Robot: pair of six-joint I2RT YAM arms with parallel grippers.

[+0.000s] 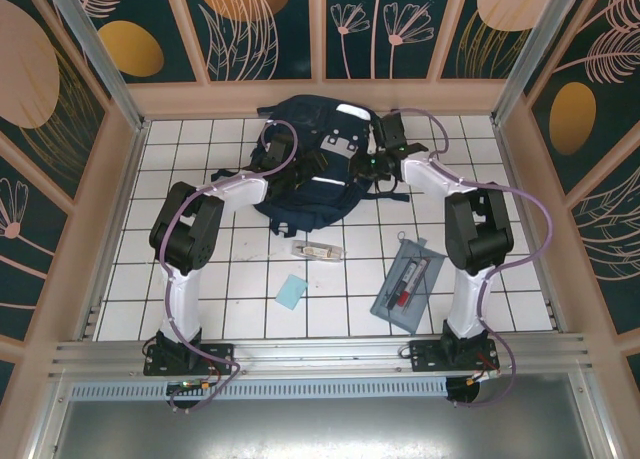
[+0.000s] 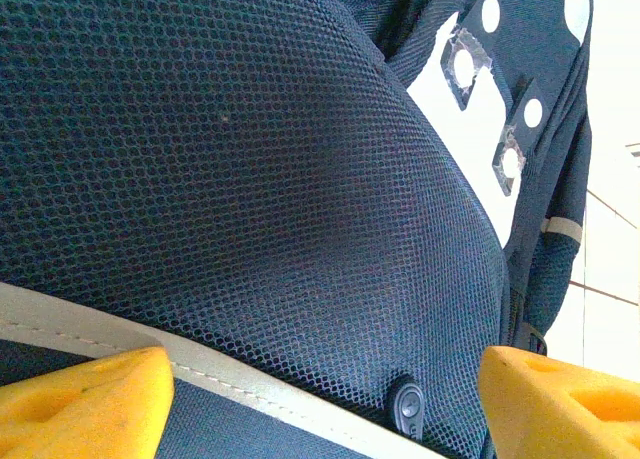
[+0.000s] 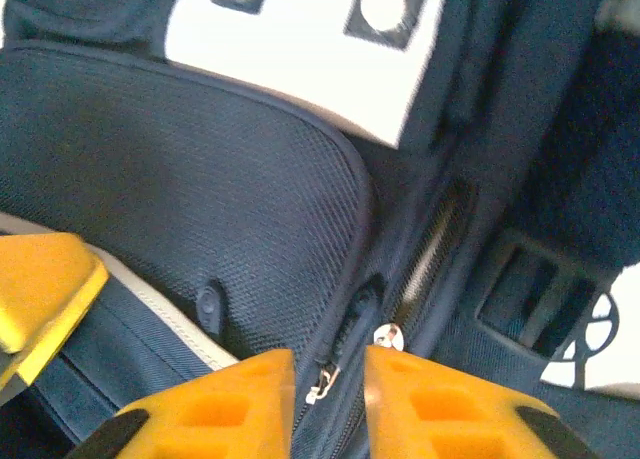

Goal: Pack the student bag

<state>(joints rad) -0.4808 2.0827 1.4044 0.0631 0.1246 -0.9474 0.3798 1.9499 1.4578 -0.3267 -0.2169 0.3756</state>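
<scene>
At the far middle of the tiled surface [image 1: 240, 269] lies the student bag [image 1: 300, 119], with both arms reaching onto it. The left gripper [image 2: 320, 364] is spread wide against the bag's mesh panel [image 2: 250, 159]. The right gripper [image 3: 330, 359] is narrowed to a slim gap. A zipper pull [image 3: 320, 384] lies in that gap; I cannot tell whether the fingers touch it.
</scene>
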